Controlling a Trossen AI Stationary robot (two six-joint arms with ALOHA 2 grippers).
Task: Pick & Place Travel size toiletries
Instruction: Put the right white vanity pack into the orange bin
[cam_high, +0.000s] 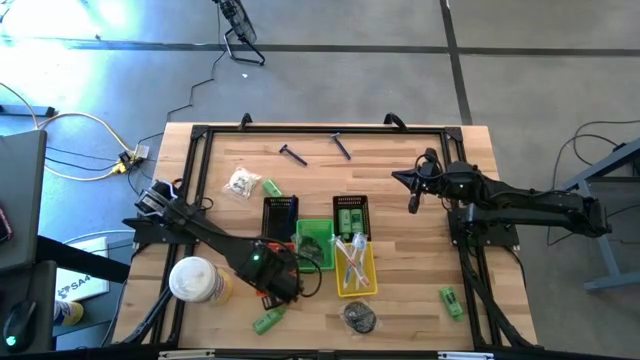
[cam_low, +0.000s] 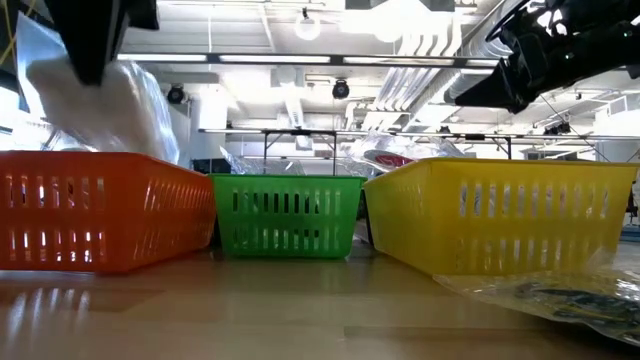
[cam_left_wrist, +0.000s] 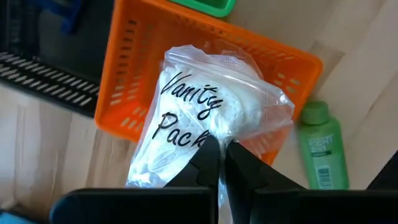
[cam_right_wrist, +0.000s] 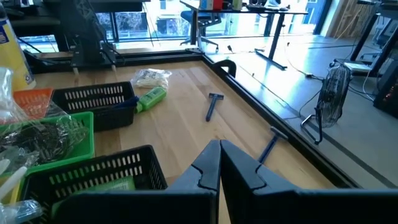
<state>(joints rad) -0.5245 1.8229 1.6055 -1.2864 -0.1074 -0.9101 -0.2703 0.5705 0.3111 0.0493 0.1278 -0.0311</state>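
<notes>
Bag (cam_left_wrist: 205, 118) marked "Vanity Pack", clear plastic over white pieces, hung pinched in our left end effector (cam_left_wrist: 222, 155) over the orange basket (cam_left_wrist: 130, 74), toward seven o'clock on the table (cam_high: 400, 180). A green bottle (cam_left_wrist: 320, 146) lay just beside that basket. Our right end effector (cam_high: 413, 203) waited clenched and empty above the table toward two o'clock.

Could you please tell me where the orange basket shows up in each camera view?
High view: mostly hidden under the left claw, lower centre.
Low view: orange basket at left, beside the green basket.
Left wrist view: centre, behind the held vanity pack.
Right wrist view: far left edge.
Shared landmark: green basket.
</notes>
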